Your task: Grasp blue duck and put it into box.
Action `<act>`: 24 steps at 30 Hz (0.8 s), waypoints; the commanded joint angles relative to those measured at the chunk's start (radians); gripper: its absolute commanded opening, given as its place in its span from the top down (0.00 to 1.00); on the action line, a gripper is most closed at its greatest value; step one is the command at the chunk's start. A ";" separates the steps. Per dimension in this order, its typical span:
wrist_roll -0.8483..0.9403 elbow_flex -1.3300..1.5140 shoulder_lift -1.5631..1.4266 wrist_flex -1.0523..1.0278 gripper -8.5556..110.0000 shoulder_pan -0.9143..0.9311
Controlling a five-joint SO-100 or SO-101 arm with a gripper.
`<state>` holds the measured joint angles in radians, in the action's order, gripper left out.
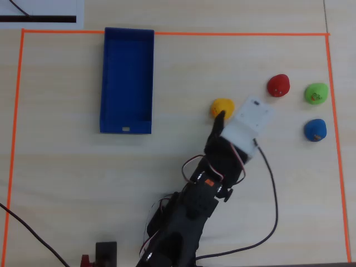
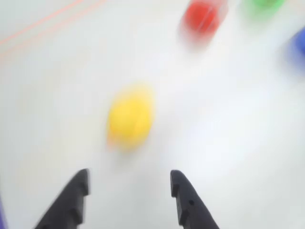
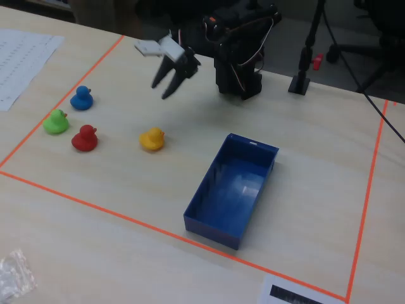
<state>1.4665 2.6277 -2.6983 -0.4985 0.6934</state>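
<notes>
The blue duck (image 1: 315, 129) sits on the table at the far right of the overhead view, beside the green duck (image 1: 316, 93) and the red duck (image 1: 278, 85). It shows at the left in the fixed view (image 3: 81, 98) and as a blur at the right edge of the wrist view (image 2: 300, 43). The dark-blue box (image 1: 127, 78) lies empty at the left, and at centre in the fixed view (image 3: 212, 229). My gripper (image 2: 128, 183) is open and empty, raised above the table (image 3: 169, 88). It hovers just short of a yellow duck (image 2: 129, 118), well apart from the blue duck.
The yellow duck (image 1: 222, 107) sits between the box and the other ducks. Orange tape (image 1: 328, 111) marks the work area close behind the blue duck. A printed sheet (image 3: 19, 57) and a plastic bag (image 3: 14, 273) lie outside the tape. Cables (image 1: 272, 189) trail from the arm.
</notes>
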 commanded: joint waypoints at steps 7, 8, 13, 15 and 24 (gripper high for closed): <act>0.115 -0.448 0.557 0.580 0.62 0.344; 0.123 -0.460 0.611 0.624 0.61 0.360; 0.156 -0.499 0.825 0.735 0.60 0.422; 0.163 -0.500 0.882 0.742 0.59 0.434; 0.149 -0.557 1.121 0.801 0.58 0.454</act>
<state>1.6276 2.1414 -1.6091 0.2730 1.1321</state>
